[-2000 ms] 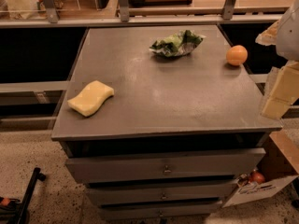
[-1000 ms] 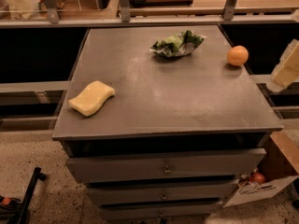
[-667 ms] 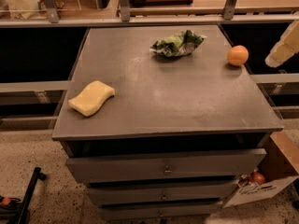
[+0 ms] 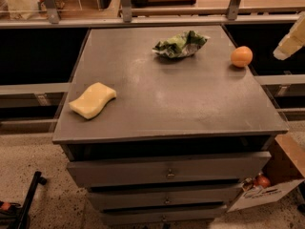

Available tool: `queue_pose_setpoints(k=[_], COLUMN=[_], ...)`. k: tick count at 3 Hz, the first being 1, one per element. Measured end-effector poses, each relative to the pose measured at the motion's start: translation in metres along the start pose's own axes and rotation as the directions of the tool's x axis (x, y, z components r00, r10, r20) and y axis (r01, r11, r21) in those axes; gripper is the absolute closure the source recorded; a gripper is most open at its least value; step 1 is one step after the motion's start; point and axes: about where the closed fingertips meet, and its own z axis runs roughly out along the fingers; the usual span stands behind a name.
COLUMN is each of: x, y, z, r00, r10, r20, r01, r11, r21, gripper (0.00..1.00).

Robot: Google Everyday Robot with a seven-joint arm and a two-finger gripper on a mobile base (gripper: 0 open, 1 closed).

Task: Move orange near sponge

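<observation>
- The small round orange fruit with smooth skin (image 4: pixel 241 56) sits on the flat grey top of a drawer cabinet (image 4: pixel 181 104), near the top's far right corner and close to its right edge; nothing touches the orange.
- The pale yellow foam sponge with wavy sides (image 4: pixel 92 100) lies flat near the left edge of the same top, towards the front; it is well apart from the orange, almost the whole width of the top between them.
- A crumpled green and white plastic bag (image 4: pixel 180 44) rests at the far middle of the top, between the two but nearer the orange; it touches neither.
- The robot's pale cream gripper (image 4: pixel 290 42) shows at the right edge of the camera view, off the side of the cabinet and to the right of the orange, holding nothing visible; whether the claw is apart or together cannot be told.
- A cardboard box (image 4: pixel 281 175) stands on the speckled floor by the cabinet's front right corner; a small reddish-brown round fruit (image 4: pixel 262 181) lies in it.
</observation>
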Motion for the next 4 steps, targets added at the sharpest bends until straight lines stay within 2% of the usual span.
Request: queue_pose_setpoints(k=[1, 2, 3, 4], x=[-0.004, -0.009, -0.018, -0.033], y=[-0.002, -0.003, 0.001, 0.005], z=[0.026, 0.066, 0.105, 0.135], r00=[0.999, 0.992, 0.970, 0.945], r10=[0.032, 0.090, 0.163, 0.192], r20=[0.022, 0.093, 0.182, 0.264], r01=[-0.031, -0.084, -0.143, -0.159], r11=[0.9994, 0.9946, 0.9827, 0.9771], r21=[-0.014, -0.061, -0.118, -0.141], gripper=[0.00, 0.00, 0.00, 0.00])
